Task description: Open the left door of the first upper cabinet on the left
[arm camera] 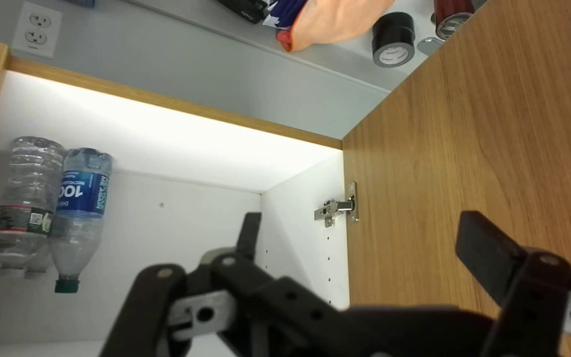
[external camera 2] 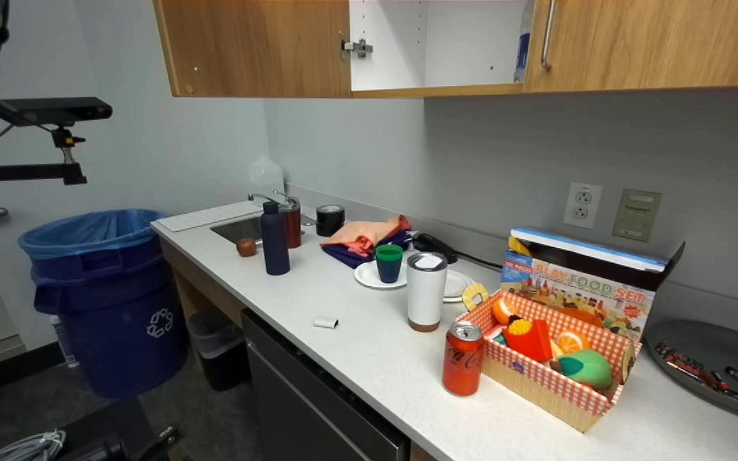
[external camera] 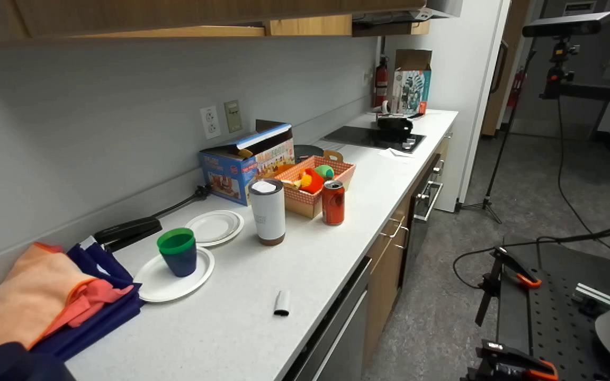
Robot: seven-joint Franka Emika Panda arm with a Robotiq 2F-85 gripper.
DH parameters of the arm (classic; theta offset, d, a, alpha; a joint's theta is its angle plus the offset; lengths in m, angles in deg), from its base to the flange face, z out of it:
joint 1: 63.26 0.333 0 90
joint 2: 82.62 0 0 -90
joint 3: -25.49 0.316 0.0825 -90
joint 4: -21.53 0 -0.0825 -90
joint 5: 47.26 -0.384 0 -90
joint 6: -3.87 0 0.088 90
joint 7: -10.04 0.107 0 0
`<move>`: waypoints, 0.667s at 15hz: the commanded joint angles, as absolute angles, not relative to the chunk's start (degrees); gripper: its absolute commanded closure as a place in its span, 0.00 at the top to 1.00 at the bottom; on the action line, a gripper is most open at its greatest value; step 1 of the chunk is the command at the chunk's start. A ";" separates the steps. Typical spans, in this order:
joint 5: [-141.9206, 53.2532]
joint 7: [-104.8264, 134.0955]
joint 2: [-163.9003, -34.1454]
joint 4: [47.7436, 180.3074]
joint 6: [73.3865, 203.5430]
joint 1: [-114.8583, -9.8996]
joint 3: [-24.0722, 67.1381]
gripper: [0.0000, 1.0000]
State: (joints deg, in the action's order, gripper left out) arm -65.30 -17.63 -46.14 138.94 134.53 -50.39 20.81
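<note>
The upper cabinet (external camera 2: 465, 45) has honey-brown wood fronts and a white inside. Its left door (external camera 2: 260, 48) stands wide open on a silver hinge in an exterior view. The right door (external camera 2: 657, 41) is shut, with a silver handle. In the wrist view, which is upside down, the open door's inner face (arm camera: 429, 163) fills the right side and the white interior (arm camera: 196, 223) the left. My gripper (arm camera: 362, 233) is open and empty in front of the cabinet, one finger over the interior, one over the door. It is out of view in both exterior views. The left door's handle is hidden.
Plastic bottles (arm camera: 81, 198) stand inside the cabinet. On the counter (external camera 2: 369, 346) below are a red can (external camera 2: 463, 358), a white tumbler (external camera 2: 425, 291), a basket of play food (external camera 2: 535, 390), a dark blue bottle (external camera 2: 274, 240) and cloths (external camera 2: 369, 237).
</note>
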 commanded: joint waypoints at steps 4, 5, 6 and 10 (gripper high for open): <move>-63.46 -10.91 -40.80 143.27 134.53 -51.56 21.91 1.00; -63.46 -9.87 -40.16 144.00 134.55 -51.77 21.93 1.00; -64.12 -12.10 -42.86 141.40 134.44 -49.91 20.77 1.00; -64.11 -11.03 -41.67 142.85 134.45 -50.14 20.78 1.00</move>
